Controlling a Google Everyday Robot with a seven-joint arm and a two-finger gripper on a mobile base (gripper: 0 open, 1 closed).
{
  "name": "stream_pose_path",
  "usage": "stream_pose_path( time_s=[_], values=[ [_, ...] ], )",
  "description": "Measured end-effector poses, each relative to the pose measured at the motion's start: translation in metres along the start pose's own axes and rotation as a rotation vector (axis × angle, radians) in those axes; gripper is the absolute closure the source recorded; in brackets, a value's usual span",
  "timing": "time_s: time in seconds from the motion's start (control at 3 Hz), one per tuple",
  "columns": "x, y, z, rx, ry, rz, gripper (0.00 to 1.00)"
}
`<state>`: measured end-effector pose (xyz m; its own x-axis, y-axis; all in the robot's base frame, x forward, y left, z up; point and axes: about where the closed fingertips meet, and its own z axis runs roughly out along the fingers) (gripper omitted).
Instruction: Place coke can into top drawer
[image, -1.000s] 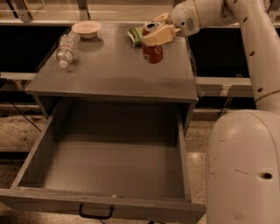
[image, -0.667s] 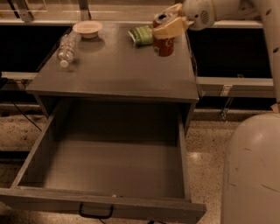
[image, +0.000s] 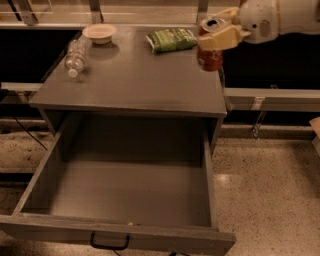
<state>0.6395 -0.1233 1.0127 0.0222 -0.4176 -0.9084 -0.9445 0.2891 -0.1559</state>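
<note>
My gripper (image: 218, 31) is shut on the red coke can (image: 209, 56) and holds it upright in the air, above the right rear edge of the grey cabinet top (image: 135, 80). The can's silver top shows between the cream fingers (image: 220, 38). The top drawer (image: 125, 200) is pulled wide open below and in front; its inside looks bare. Its black handle (image: 109, 244) is at the front panel's bottom edge.
On the cabinet top lie a clear plastic bottle (image: 76, 56) at the left, a pale bowl (image: 99, 33) at the back left and a green snack bag (image: 171, 39) at the back middle. A speckled floor (image: 270, 190) lies to the right.
The gripper has lifted the coke can off the cabinet top and carried it right, to the top's right edge. The robot has moved so its body is no longer in the view.
</note>
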Motion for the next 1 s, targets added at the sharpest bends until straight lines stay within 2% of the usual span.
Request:
stream_pose_path(
  time_s=[0.33, 0.67, 1.0],
  values=[
    [0.026, 0.025, -0.018, 0.045, -0.014, 0.059, 1.00],
    [0.066, 0.057, -0.024, 0.054, -0.003, 0.145, 1.00],
    [0.067, 0.058, -0.028, 0.063, -0.005, 0.149, 1.00]
  ],
)
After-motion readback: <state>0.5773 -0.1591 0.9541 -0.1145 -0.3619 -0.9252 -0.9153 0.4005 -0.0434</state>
